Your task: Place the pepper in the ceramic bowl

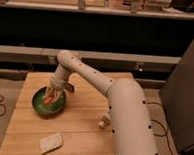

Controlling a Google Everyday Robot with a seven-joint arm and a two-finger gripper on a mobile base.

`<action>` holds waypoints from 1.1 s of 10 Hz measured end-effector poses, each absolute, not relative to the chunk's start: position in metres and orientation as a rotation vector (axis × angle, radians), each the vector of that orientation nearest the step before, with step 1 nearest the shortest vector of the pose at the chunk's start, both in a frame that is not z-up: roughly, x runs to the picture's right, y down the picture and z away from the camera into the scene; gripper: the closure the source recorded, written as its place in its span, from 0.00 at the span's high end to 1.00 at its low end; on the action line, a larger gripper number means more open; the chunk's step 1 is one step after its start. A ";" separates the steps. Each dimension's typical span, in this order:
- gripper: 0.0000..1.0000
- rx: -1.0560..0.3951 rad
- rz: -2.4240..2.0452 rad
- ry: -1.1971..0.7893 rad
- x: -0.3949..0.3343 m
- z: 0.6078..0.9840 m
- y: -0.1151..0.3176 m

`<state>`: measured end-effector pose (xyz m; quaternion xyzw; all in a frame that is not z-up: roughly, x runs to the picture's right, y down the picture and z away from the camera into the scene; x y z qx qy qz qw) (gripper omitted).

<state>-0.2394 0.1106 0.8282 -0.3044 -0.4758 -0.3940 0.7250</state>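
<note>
Hovering over ceramic bowl (38,106): jaws (51,96), pepper (49,99) between; grip cannot tell.

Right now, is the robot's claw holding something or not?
Claw: down over the wide glossy green ceramic bowl, with the small orange-red pepper at its tip; grip cannot be told.

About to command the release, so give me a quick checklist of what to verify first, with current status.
1. Gripper over the ceramic bowl: ok, it hangs inside the rim.
2. Pepper at the gripper, above the bowl's interior: ok.
3. Finger state: cannot tell.
4. Pepper touching the bowl floor: cannot tell.
5. Bowl fully on the wooden table, away from the edges: ok.
6. Pale flat object near the front edge lies apart from the bowl: ok.
</note>
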 end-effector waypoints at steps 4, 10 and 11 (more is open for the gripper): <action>0.61 -0.674 -0.870 -1.060 -0.239 0.831 0.110; 0.80 -0.662 -0.870 -1.054 -0.232 0.832 0.108; 0.80 -0.657 -0.871 -1.053 -0.231 0.832 0.108</action>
